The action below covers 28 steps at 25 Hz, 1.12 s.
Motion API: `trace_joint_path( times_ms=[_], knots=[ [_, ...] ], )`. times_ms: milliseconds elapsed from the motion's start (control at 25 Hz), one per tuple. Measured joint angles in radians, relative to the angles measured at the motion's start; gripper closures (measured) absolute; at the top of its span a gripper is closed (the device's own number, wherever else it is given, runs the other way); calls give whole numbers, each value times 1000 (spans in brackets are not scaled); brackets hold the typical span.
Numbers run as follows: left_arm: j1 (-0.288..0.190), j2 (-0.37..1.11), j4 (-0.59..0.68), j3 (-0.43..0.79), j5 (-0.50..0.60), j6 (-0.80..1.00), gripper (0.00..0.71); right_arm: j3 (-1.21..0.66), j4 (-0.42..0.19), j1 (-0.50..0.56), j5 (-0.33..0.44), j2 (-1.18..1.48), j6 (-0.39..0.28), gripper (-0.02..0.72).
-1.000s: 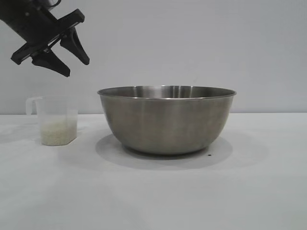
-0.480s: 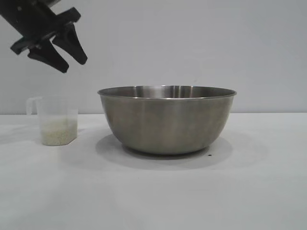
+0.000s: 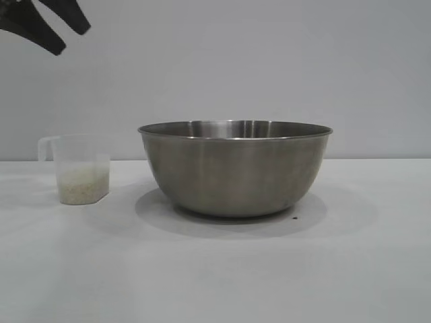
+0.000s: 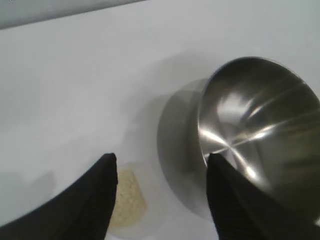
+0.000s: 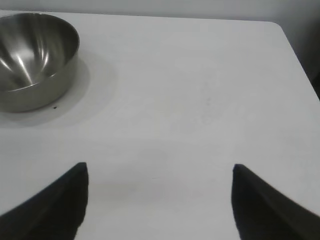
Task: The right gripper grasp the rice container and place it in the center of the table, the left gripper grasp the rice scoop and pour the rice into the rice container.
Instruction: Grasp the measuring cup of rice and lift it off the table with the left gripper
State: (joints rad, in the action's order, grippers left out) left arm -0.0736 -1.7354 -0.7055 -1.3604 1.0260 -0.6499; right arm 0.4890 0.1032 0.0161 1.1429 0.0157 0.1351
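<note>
exterior view: the rice container (image 3: pixel 235 168) is sitting mid-table (image 3: pixel 215 269), the rice scoop (image 3: pixel 79 168) standing apart at its left with rice (image 3: pixel 82 185) filling its bottom. left tool (image 3: pixel 50 23) is hanging high, empty.

left wrist view: fingers (image 4: pixel 90 200) are gaping.

right wrist view: right tool (image 5: pixel 157 200) is spreading wide, empty.

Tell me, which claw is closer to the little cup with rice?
Left. The left gripper hangs open high above the cup. The right gripper sits open far away, past the bowl.
</note>
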Motion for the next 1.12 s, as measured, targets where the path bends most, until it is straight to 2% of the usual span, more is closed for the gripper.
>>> trace_joint_path(
  times_ms=[320, 640, 880, 1120],
  knots=[
    [0, 109, 252, 0, 46, 184, 368, 0, 0, 0, 0, 0, 0, 199],
    [0, 206, 306, 29, 96, 302, 368, 0, 0, 0, 0, 0, 0, 199],
    [0, 296, 306, 206, 43, 304, 368, 0, 0, 0, 0, 0, 0, 199],
    [0, 392, 249, 429, -129, 225, 368, 0, 0, 0, 0, 0, 0, 199]
  ],
)
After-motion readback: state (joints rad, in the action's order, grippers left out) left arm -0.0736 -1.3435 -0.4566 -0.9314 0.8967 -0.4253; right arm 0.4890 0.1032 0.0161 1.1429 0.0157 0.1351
